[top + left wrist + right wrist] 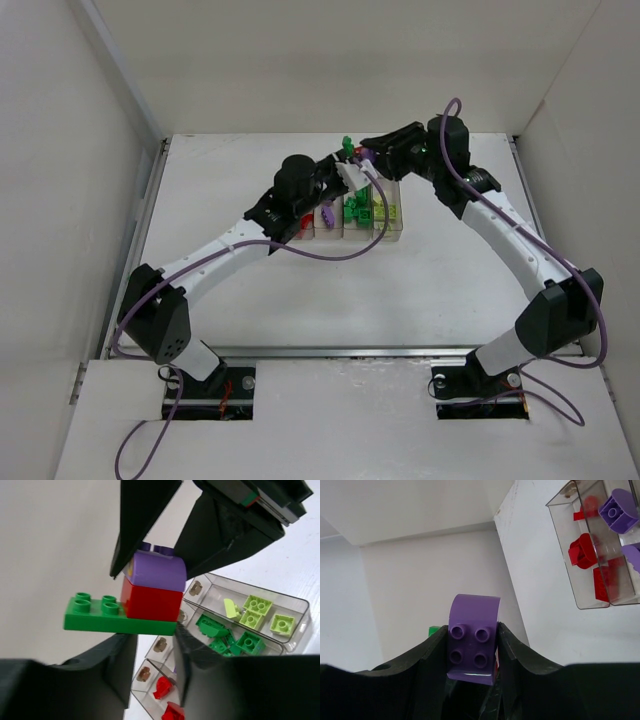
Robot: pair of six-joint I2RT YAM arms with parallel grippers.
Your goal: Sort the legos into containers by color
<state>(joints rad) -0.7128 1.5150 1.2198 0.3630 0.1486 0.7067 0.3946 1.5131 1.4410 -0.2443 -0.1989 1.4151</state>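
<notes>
Looking down from the top, you see your left gripper (345,176) and your right gripper (371,152) meet at 12 o'clock from the containers (392,233). Between them is a little tower (354,152) of three legos stuck together. A flat green brick (100,615) is at the bottom. A red brick (152,600) sits on it. A purple brick (157,570) with a round top sits on the red one.

Your right gripper is squeezed tight on the purple brick. Its black fingers (430,655) press on both sides of it. Your left gripper comes from the other side. Its tips are close to the end of the green brick, just under the red one. The rest of the green brick sticks out toward 9 o'clock in the left wrist view.

The tower is not touching the containers. In the left wrist view they lie at 4 o'clock from it. One holds yellow-green bricks (257,605), and the next holds dark green bricks (235,640). The one toward 6 o'clock holds red bricks (162,687). In the right wrist view the containers sit at 1 o'clock, with red bricks and purple bricks (619,510) inside.
</notes>
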